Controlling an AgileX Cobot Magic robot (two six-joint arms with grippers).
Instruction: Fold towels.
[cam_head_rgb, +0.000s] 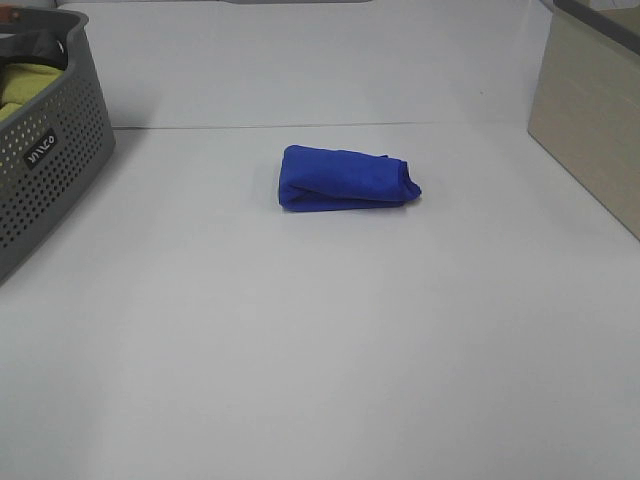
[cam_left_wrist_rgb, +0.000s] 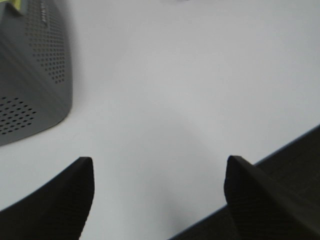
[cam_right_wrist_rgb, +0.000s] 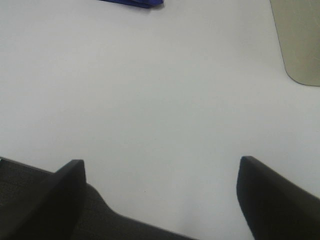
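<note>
— Looking at the towel (cam_head_rgb: 348, 179), where does it lie?

— Near the middle of the desk (cam_head_rgb: 320, 350), toward the far side. It is a compact blue bundle, layers stacked, one end rounded over. The grey basket (cam_head_rgb: 50, 150) stands well apart at the left edge with a yellow-green cloth (cam_head_rgb: 22, 85) in it, and a beige box (cam_head_rgb: 590, 110) stands at the right.

— So which step is in hand?

— I judge the folding of this one looks done, or nearly so. Neither arm shows in the high view; both sit back near the desk's front edge.

— And the jaws?

— The left gripper (cam_left_wrist_rgb: 159, 192) has its jaws spread wide with only bare desk between them, the basket off to one side. The right gripper (cam_right_wrist_rgb: 160, 192) is released too, holding nothing; a sliver of the towel shows at the far edge of its view.

— What does the next move call for?

— If another fold is wanted, an arm must reach well forward and pinch one edge without dragging the stack apart. Otherwise, I guess a fresh cloth from the basket; which, I cannot tell.
</note>
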